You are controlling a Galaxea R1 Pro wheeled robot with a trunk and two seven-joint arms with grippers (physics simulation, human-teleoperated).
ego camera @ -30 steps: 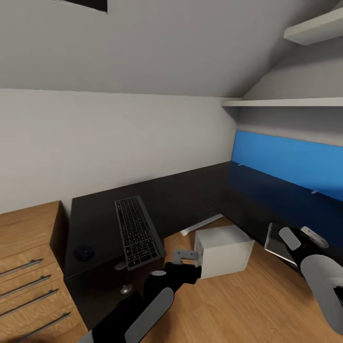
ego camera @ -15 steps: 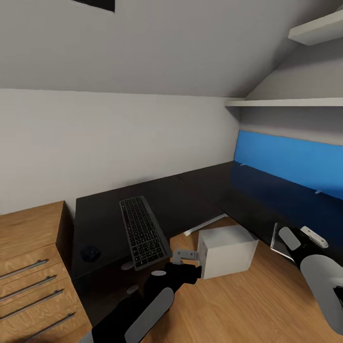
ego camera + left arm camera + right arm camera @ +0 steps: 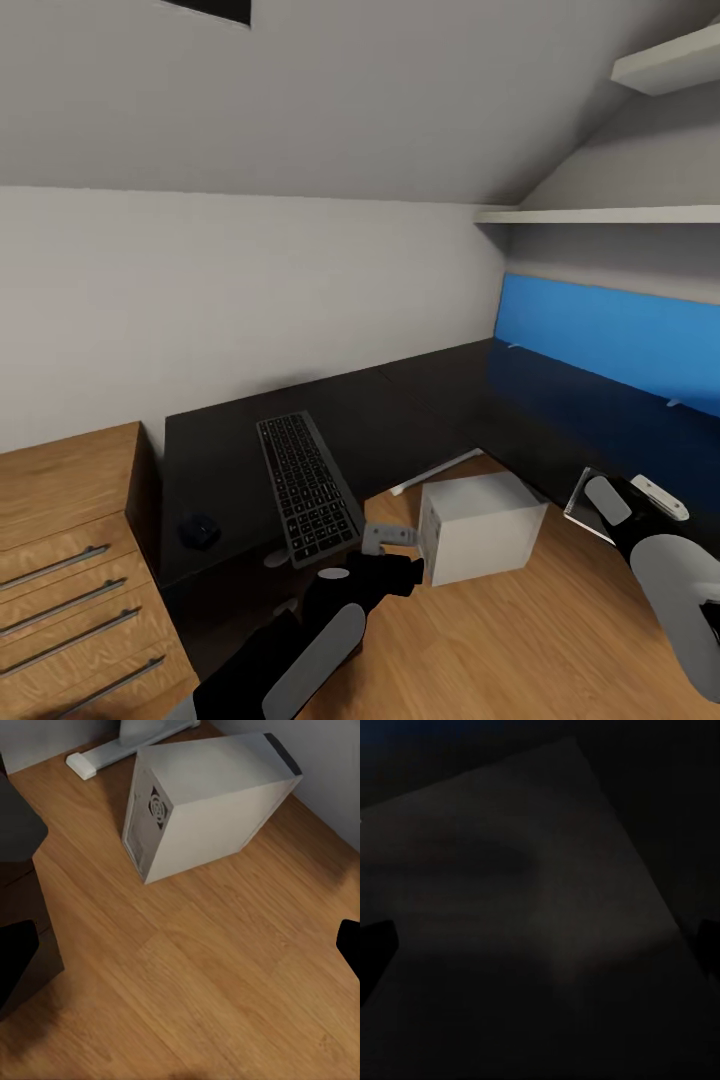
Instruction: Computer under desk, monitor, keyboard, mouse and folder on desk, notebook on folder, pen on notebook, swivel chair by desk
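The robot's left gripper [image 3: 385, 537], fingers spread wide and empty, is hovering just beside the light grey boxy computer tower [image 3: 482, 525], nearer it than the right arm.

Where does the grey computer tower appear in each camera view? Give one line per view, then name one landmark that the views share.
Head view: the computer stands on the wood floor in the desk's inner corner, right of centre.
Left wrist view: the computer sits in the upper half, vented back panel facing left.
Right wrist view: too dark to tell.
Shared landmark: the white desk leg lying beside the tower.
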